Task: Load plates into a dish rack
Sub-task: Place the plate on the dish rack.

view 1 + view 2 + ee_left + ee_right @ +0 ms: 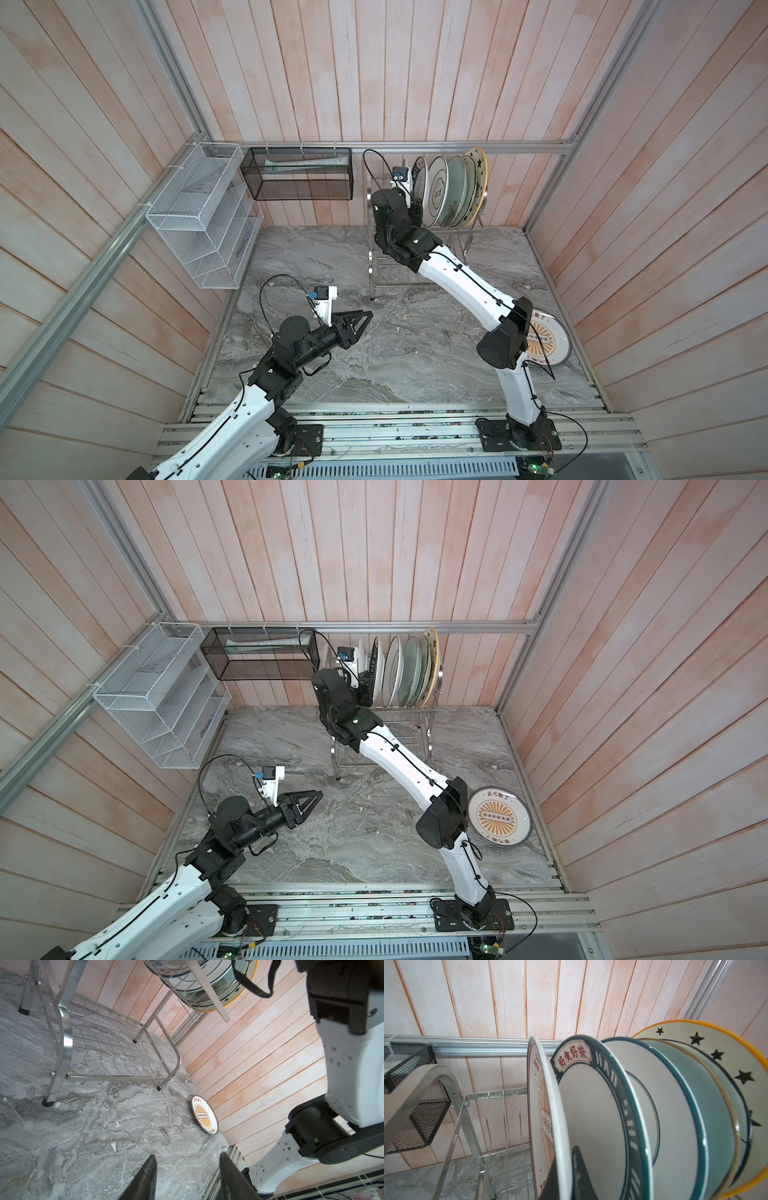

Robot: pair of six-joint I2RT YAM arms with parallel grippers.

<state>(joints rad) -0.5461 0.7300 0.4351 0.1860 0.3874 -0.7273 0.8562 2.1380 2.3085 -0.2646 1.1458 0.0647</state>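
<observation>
The steel dish rack (376, 266) (430, 729) stands at the back of the marble table. Several plates stand on edge in its upper tier: a green-lettered one (593, 1109), a quatrefoil one (436, 191), a pale green one (457, 187) and a black-starred, gold-rimmed one (716, 1047). My right gripper (565, 1153) is shut on the rim of an orange sunburst plate (544, 1105), held upright at the left end of that row. A second sunburst plate (498, 816) (204, 1114) lies flat at the table's right edge. My left gripper (365, 316) (188, 1154) hovers open over the table's left part, holding nothing.
A white mesh organizer (199, 216) hangs on the left wall. A black mesh basket (299, 174) hangs on the back wall, close to the rack's arched handle (452, 1088). The rack's lower tier (116, 1051) holds no plates. Aluminium rails (374, 428) run along the front edge.
</observation>
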